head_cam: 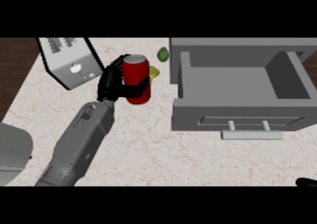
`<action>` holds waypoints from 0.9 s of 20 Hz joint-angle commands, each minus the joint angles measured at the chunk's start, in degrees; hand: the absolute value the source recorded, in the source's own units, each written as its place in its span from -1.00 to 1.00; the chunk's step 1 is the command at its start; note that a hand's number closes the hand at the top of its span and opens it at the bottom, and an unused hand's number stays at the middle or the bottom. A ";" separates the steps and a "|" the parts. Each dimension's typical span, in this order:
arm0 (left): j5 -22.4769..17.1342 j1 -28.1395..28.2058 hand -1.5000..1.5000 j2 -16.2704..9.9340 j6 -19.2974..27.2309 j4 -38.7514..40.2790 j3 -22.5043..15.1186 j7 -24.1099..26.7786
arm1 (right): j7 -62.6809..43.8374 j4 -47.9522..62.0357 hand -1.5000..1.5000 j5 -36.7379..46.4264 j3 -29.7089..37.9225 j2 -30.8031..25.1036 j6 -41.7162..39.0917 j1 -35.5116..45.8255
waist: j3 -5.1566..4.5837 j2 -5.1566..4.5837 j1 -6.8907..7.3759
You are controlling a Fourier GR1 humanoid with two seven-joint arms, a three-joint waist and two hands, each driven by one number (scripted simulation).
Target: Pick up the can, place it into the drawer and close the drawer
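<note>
At left robot hand (114, 83), can (136, 76) in plain view

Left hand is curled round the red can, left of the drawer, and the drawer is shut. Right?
Not quite. The head view shows the drawer pulled open, its inside bare. The rest holds: the left hand is curled round the red can, left of the drawer.
</note>
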State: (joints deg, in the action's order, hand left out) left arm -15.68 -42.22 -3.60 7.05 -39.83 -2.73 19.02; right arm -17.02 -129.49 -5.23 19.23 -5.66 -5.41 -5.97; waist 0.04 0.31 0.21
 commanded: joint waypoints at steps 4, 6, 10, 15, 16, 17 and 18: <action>0.43 -5.86 1.00 1.62 4.81 -11.70 -1.53 -13.71 | 0.44 3.28 -1.00 0.21 0.39 -0.31 1.36 3.87 | -0.01 -0.13 -0.06; 0.40 -10.07 1.00 1.37 6.63 -13.39 -1.56 -19.68 | -0.53 2.38 -1.00 -0.12 0.29 -0.59 0.69 2.80 | 0.00 -0.09 -0.22; 3.64 -16.10 1.00 2.99 10.96 -11.78 -2.11 -22.54 | -5.46 -1.82 -1.00 1.87 -2.22 -0.96 2.12 4.48 | -0.04 -0.33 -0.85; 1.99 -19.71 1.00 3.56 15.19 -11.88 -7.02 -25.69 | -0.87 0.59 -1.00 2.91 -3.05 0.87 0.97 2.26 | -0.02 -0.43 -1.24; 3.85 -23.77 1.00 3.57 13.58 -9.93 -3.36 -28.49 | -0.74 1.43 -1.00 -2.80 1.98 -1.35 -0.76 1.60 | 0.01 -0.41 -1.37; 4.37 -24.61 1.00 3.58 13.68 -9.81 -2.66 -29.01 | 0.67 0.56 -1.00 0.35 0.31 0.29 0.29 0.81 | 0.00 -0.39 -1.16; 3.15 -28.46 1.00 3.58 14.20 -6.82 -3.65 -28.37 | 0.37 2.05 -1.00 -2.28 0.97 -0.98 -1.34 1.46 | 0.02 -0.54 -1.86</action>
State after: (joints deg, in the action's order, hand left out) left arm -12.18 -63.53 -0.34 19.90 -51.04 -6.30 -7.88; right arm -18.01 -128.99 -5.73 19.50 -6.30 -5.38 -4.26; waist 0.03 -0.04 -0.95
